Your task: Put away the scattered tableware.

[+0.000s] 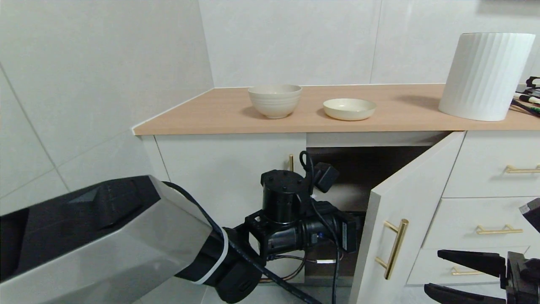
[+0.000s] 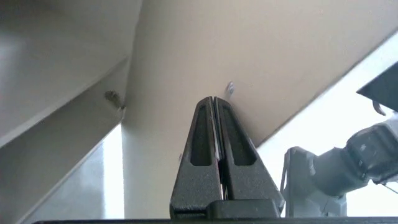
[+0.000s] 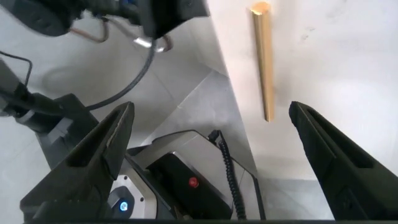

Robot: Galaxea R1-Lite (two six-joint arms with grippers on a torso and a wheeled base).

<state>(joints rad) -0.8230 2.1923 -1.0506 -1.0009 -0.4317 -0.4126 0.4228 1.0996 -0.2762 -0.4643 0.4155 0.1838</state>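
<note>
I'm holding left jaws shut behind the door (image 1: 405, 211), right jaws spread before it; bowl (image 1: 275, 100) and dish (image 1: 349, 109) sitting above.

The right fingers (image 1: 468, 258) sit low at the right, two black prongs spread apart, tips pointing left; just past those tips stands the open cabinet door (image 1: 405, 198), its gold handle (image 1: 394, 249) the nearest thing to them; farther left, beyond the door, the left arm (image 1: 291, 219) lies at the dark cabinet opening; well above the fingers runs the wooden bench (image 1: 219, 114); on it, up and left of the fingers, a ribbed cream bowl (image 1: 275, 100) and a shallow dish (image 1: 349, 109) stand near each other but apart; almost straight above the fingers rises a tall white ribbed container (image 1: 485, 76), some pens (image 1: 527, 100) just beside it; drawers (image 1: 485, 169) with gold pulls face the fingers.
</note>
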